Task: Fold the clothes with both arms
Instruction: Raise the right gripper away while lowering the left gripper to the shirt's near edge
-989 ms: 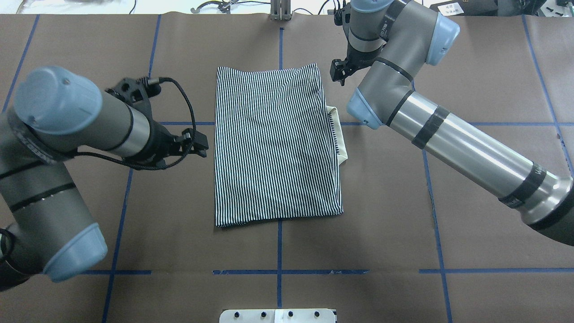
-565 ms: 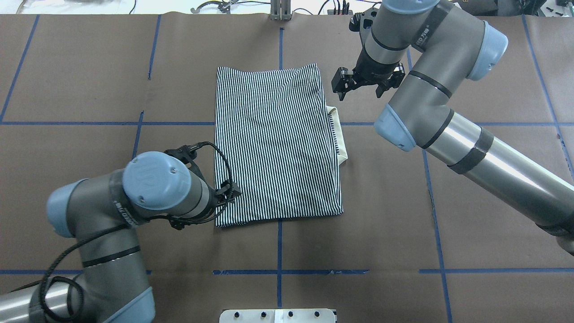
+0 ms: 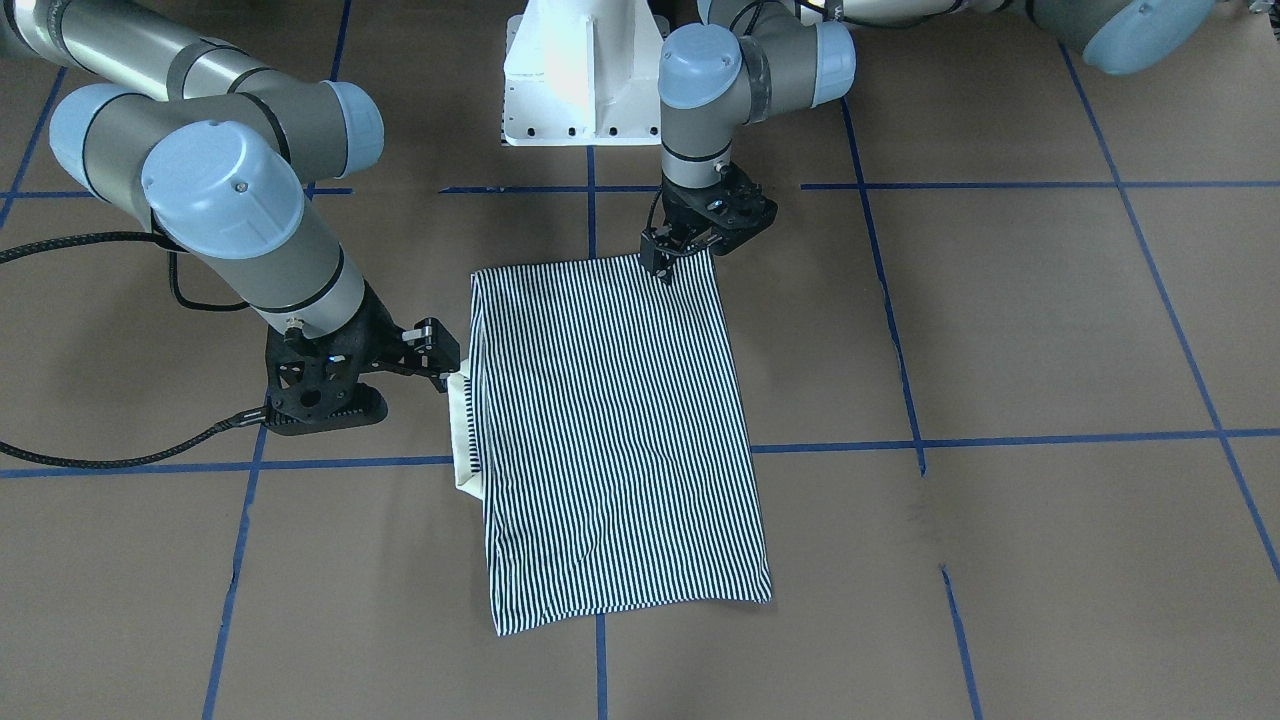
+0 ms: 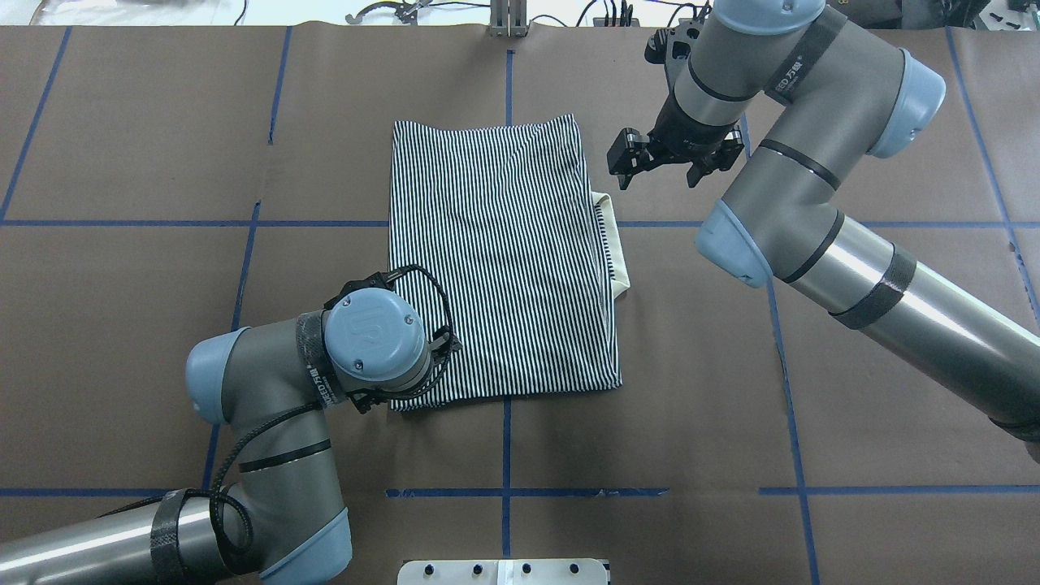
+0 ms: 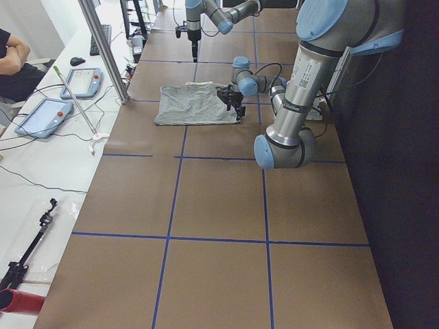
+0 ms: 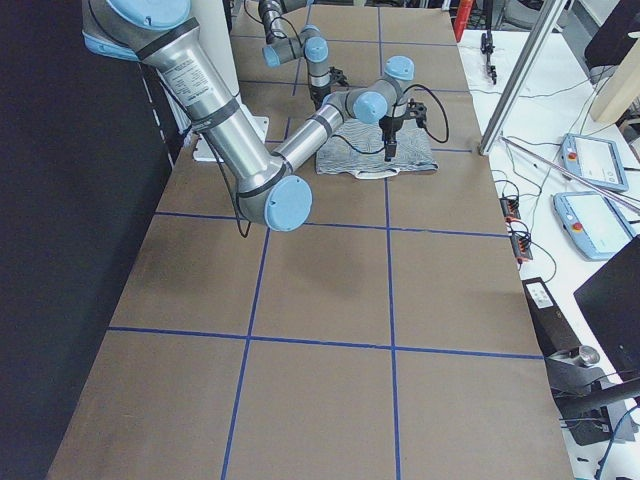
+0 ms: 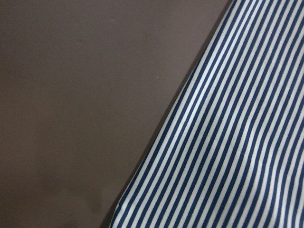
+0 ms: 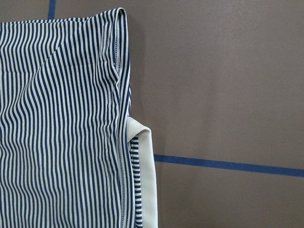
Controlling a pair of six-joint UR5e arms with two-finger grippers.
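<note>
The striped polo shirt (image 4: 500, 260) lies folded into a flat rectangle at the table's middle; it also shows in the front view (image 3: 610, 430). Its cream collar (image 4: 619, 252) sticks out of the right edge. My left gripper (image 3: 663, 265) points down at the shirt's near-left corner. In the overhead view it is hidden under the wrist. The left wrist view shows only the shirt's edge (image 7: 228, 142) up close. My right gripper (image 4: 624, 162) hangs just right of the shirt, beyond the collar (image 8: 145, 180). Both grippers are open.
The brown table cover carries a blue tape grid (image 4: 505, 492). The white pedestal (image 3: 585, 70) stands at the near edge, behind the shirt. Two tablets (image 5: 41, 116) and cables lie on a white bench along the far side.
My left arm has swung in from the shirt's left side to its near-left corner and come down over it. My right gripper has shifted slightly right and nearer, toward the collar.
</note>
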